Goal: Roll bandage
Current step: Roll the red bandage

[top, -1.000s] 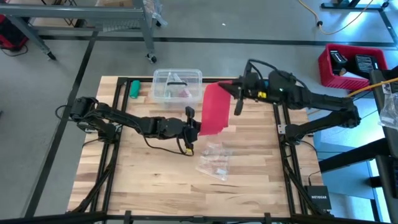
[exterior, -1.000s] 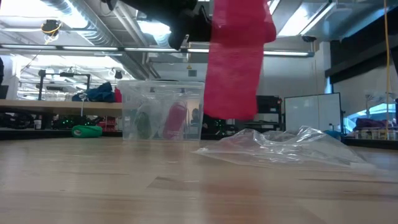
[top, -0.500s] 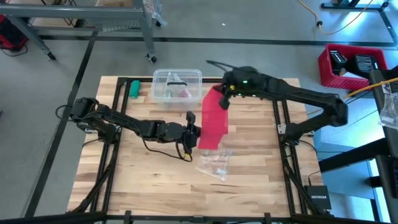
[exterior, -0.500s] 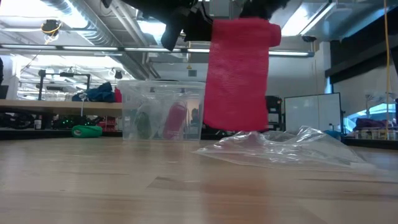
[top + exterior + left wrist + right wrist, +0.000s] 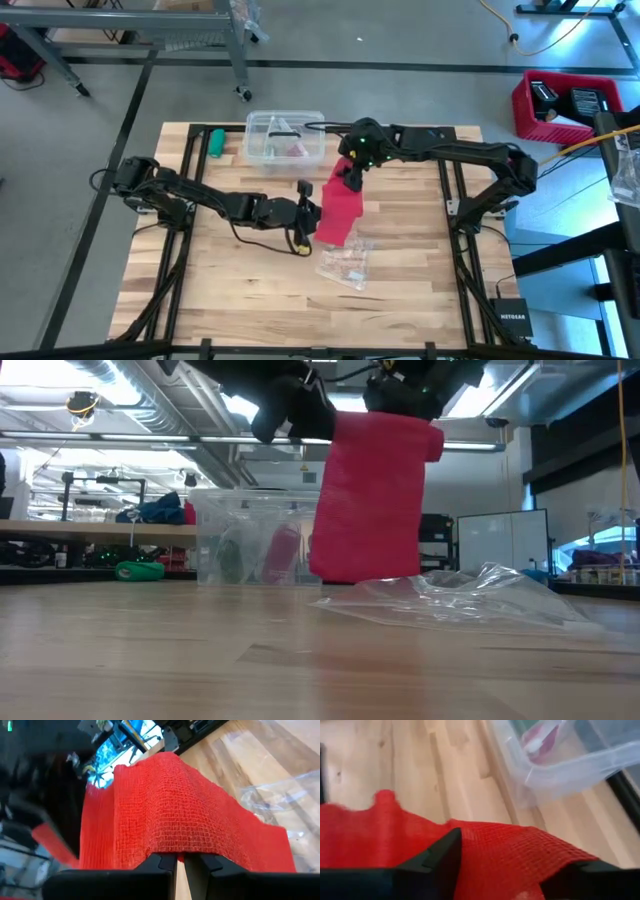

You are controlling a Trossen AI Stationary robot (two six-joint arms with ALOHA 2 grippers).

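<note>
The bandage [image 5: 340, 205] is a wide red-pink mesh strip that hangs over the middle of the table. In the low view its lower end [image 5: 365, 575] reaches table height, just behind the crumpled clear wrapper [image 5: 450, 598]. My left gripper [image 5: 312, 208] comes from the table's left and is shut on the strip's edge. My right gripper [image 5: 352, 172] is above the strip's far upper end. It is open, and the cloth [image 5: 495, 855] lies between its spread fingers. My left gripper pinches an edge of the bandage [image 5: 177, 851] between its two shut fingers, coming nearly level from the table's left. The cloth spreads away from the fingers. My right gripper's fingers [image 5: 442, 852] stand either side of the bandage's upper end; I cannot tell whether they touch it.
A clear plastic box [image 5: 285, 137] with small items stands at the far middle. A green roll [image 5: 215, 141] lies to its left. The crumpled clear wrapper [image 5: 345, 262] lies on the near side of the bandage. A red bin [image 5: 565, 105] stands beyond the table's right edge.
My right gripper has come down and toward the table's left, tipping its fingers downward, and it has opened. The bandage has sunk with it: its lower end, which hung clear of the table, is now down at table height by the wrapper. My left gripper has kept its place.
</note>
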